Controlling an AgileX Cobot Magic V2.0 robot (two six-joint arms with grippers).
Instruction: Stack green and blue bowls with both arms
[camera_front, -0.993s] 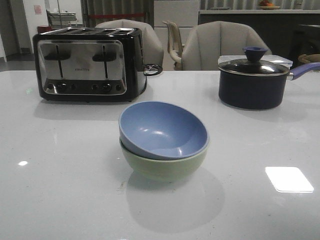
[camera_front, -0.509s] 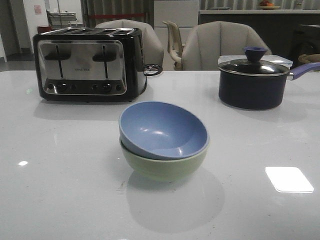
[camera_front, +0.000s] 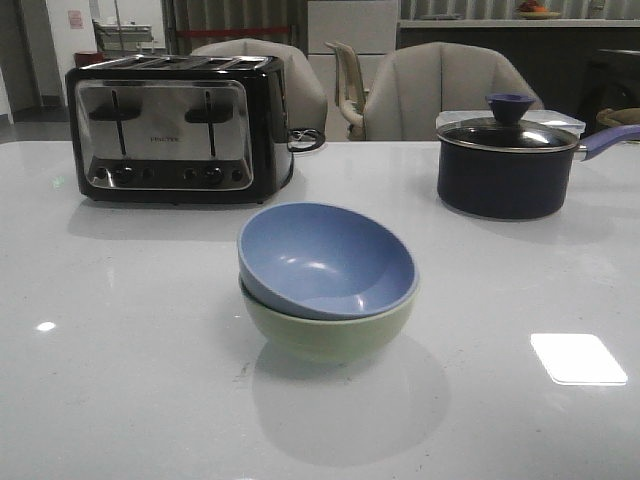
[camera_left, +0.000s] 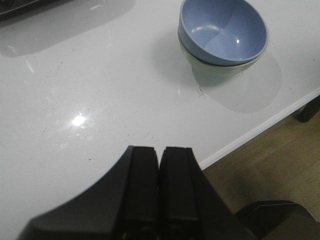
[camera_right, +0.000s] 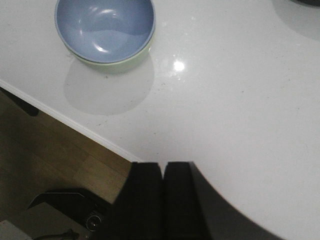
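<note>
Bowls first, front view: blue bowl (camera_front: 330, 258) sits nested inside green bowl (camera_front: 325, 325), tilted a little so its rim rides higher on the far-left side. The pair stands mid-table (camera_front: 120, 380), in front of the toaster (camera_front: 175, 125) and to the near-left of the lidded saucepan (camera_front: 510, 165). No arm or gripper shows in this view.

Left wrist view: left gripper (camera_left: 159, 195) hangs over the table near its front edge, fingers pressed together, nothing between them. Stacked bowls lie well apart from it, blue bowl (camera_left: 223, 31) on top, only a sliver of green bowl (camera_left: 216, 66) showing under its rim.

Right wrist view: right gripper (camera_right: 162, 200) likewise has its fingers together and empty, hanging by the table edge with floor visible below. Blue bowl (camera_right: 104, 27) and a thin crescent of green bowl (camera_right: 122, 62) sit well apart from it.

Judgement: stacking reads as done; both arms appear parked clear of the bowls. The only thing a next move might call for is levelling the tilted blue bowl, which would need one gripper to open and approach the rim gently so the green one does not slide.
</note>
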